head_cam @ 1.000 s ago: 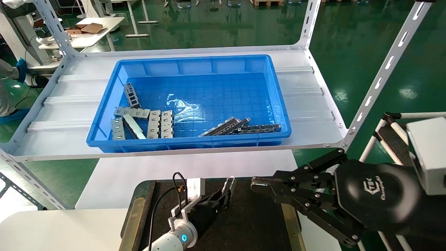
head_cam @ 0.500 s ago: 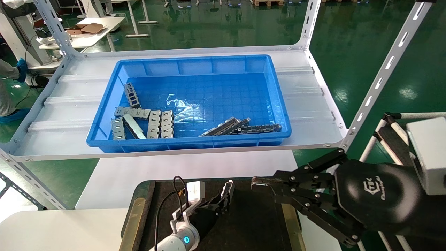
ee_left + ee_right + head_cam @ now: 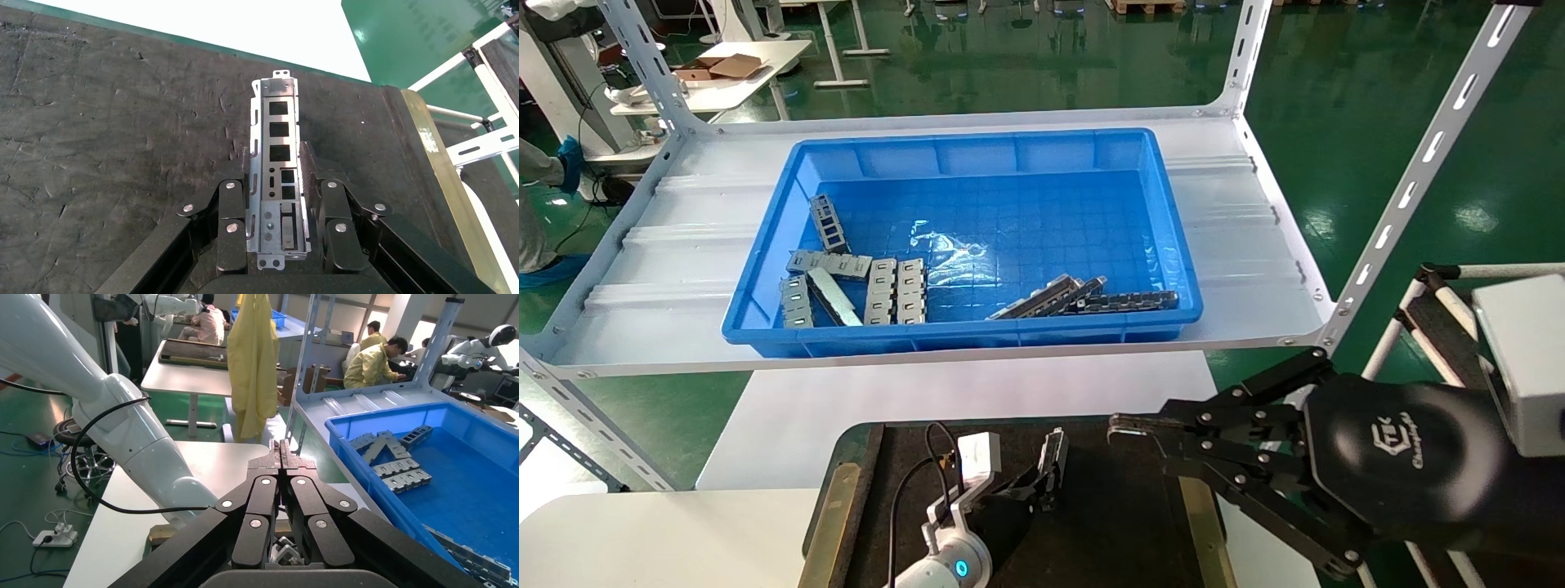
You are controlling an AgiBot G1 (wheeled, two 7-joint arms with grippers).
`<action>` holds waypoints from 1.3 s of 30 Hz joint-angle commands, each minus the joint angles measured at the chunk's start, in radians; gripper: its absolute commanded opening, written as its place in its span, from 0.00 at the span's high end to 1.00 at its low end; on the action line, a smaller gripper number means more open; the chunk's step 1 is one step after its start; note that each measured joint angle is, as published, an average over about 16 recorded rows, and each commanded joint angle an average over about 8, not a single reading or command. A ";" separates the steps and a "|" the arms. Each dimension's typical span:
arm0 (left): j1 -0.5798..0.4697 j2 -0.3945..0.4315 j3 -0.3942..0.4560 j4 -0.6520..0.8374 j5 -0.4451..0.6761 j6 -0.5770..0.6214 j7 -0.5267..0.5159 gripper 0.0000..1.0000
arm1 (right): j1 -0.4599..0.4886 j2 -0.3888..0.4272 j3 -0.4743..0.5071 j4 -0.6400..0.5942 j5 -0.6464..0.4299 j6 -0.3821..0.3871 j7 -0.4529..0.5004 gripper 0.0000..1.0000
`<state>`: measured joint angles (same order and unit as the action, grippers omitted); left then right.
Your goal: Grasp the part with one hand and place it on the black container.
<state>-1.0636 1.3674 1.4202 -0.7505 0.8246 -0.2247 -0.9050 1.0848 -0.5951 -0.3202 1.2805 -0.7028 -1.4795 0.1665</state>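
My left gripper [image 3: 1042,478] is shut on the part [image 3: 1054,451], a slim silver-grey slotted metal channel bar. It holds the part low over the black container [image 3: 1115,523], a flat rough black tray at the near edge of the head view. In the left wrist view the part [image 3: 276,122] lies lengthwise between the two fingers [image 3: 235,202] with the tray [image 3: 110,122] right beneath it. I cannot tell whether the part touches the tray. My right gripper [image 3: 1120,426] is shut and empty, parked beside the tray's right side; it also shows in the right wrist view [image 3: 281,450].
A deep blue bin [image 3: 764,269] stands on the white shelf [image 3: 666,269] above and behind the tray. It holds several grey plates [image 3: 887,290], more channel bars [image 3: 1046,296] and a dark chain-like strip [image 3: 1128,300]. Brass strips [image 3: 834,514] edge the tray. White shelf posts [image 3: 1410,188] rise at the right.
My left gripper has come down and slightly nearer with the part, closer to the black tray. The right arm has not moved.
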 commanded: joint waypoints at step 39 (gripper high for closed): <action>-0.085 -0.232 0.031 -0.266 0.112 0.186 0.103 0.00 | 0.000 0.001 -0.001 0.000 0.001 0.001 -0.001 0.00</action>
<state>-1.1485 1.1329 1.4497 -1.0206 0.9279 -0.0383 -0.7946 1.0851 -0.5946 -0.3216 1.2805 -0.7019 -1.4789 0.1658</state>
